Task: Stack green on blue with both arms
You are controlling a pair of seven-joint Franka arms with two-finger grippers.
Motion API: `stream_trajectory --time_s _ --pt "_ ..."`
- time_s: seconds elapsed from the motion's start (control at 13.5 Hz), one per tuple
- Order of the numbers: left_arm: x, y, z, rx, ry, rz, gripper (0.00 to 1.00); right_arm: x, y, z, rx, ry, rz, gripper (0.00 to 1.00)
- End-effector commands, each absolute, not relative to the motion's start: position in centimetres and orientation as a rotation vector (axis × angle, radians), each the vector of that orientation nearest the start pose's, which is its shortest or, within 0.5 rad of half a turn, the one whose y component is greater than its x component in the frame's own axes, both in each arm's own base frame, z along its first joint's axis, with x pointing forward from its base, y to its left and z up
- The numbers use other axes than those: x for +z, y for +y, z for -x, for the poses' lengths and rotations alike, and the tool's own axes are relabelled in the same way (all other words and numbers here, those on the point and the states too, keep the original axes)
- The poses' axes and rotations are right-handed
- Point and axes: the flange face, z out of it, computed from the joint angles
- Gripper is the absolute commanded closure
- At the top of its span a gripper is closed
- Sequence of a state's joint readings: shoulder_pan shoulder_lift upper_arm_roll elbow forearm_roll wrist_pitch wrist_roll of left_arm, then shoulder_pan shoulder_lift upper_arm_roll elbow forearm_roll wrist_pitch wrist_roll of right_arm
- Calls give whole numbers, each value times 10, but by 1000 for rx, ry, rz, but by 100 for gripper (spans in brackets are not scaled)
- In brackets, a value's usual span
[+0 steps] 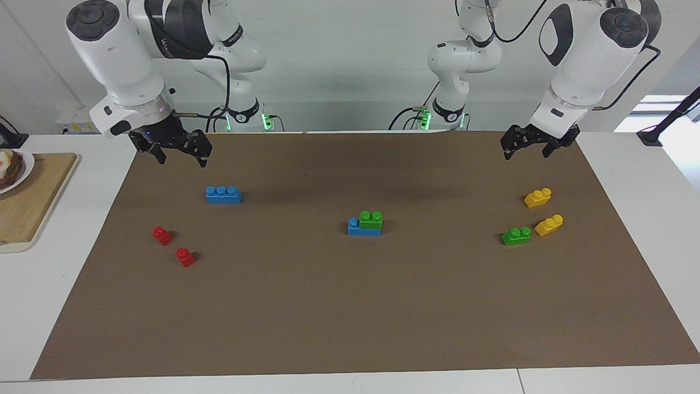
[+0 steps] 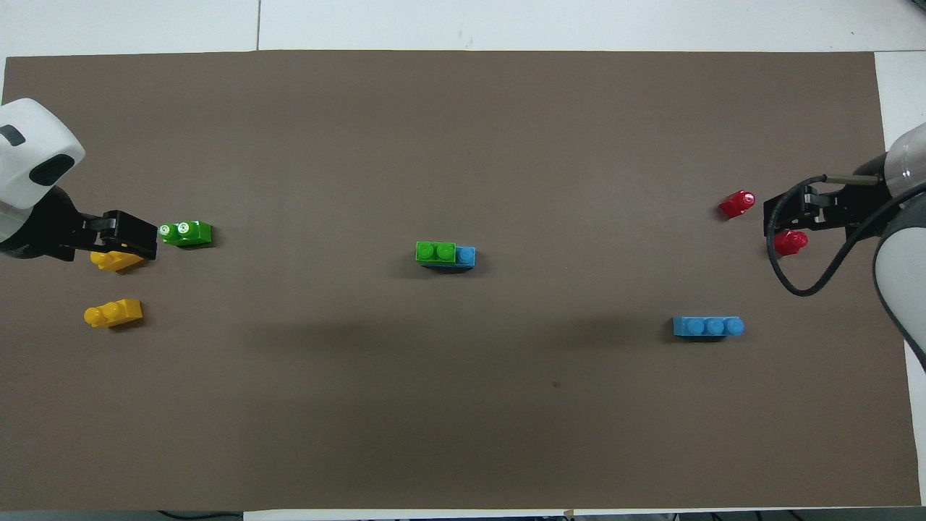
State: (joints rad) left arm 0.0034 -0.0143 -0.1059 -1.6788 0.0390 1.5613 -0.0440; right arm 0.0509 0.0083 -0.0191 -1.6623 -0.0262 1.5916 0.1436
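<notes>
A green brick [image 1: 371, 219] [image 2: 435, 252] sits stacked on a blue brick [image 1: 362, 229] [image 2: 466, 255] at the middle of the brown mat, leaving one blue stud bare. A second green brick [image 1: 517, 236] [image 2: 187, 233] lies alone toward the left arm's end. A second blue brick [image 1: 223, 195] [image 2: 707, 326] lies alone toward the right arm's end. My left gripper [image 1: 526, 155] [image 2: 132, 236] hangs open and empty over the mat at its own end. My right gripper [image 1: 183, 161] [image 2: 780, 217] hangs open and empty over the mat close to the two red bricks.
Two yellow bricks [image 1: 537, 197] [image 1: 549, 225] lie beside the lone green one. Two red bricks [image 1: 162, 235] [image 1: 186, 256] lie farther from the robots than the lone blue one. A wooden board [image 1: 27, 197] with a plate stands off the mat at the right arm's end.
</notes>
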Motion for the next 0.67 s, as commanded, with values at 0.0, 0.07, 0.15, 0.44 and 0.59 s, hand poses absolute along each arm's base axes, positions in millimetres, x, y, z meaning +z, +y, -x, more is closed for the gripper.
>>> stream_trajectory --time_s 0.0,0.07,0.15,0.44,0.59 --pt "596 -57 -536 116 91 3103 0 580 12 -552 94 154 3187 0" --pt "597 -55 -537 113 89 3105 0 579 12 -551 97 154 3186 0" --pt "597 -54 -537 102 87 3106 0 579 12 -551 97 154 3187 0" --pt "603 -52 -536 66 82 3108 0 579 12 -551 97 154 3186 0" --pt "602 -52 -536 66 82 3108 0 579 11 -551 97 156 3186 0"
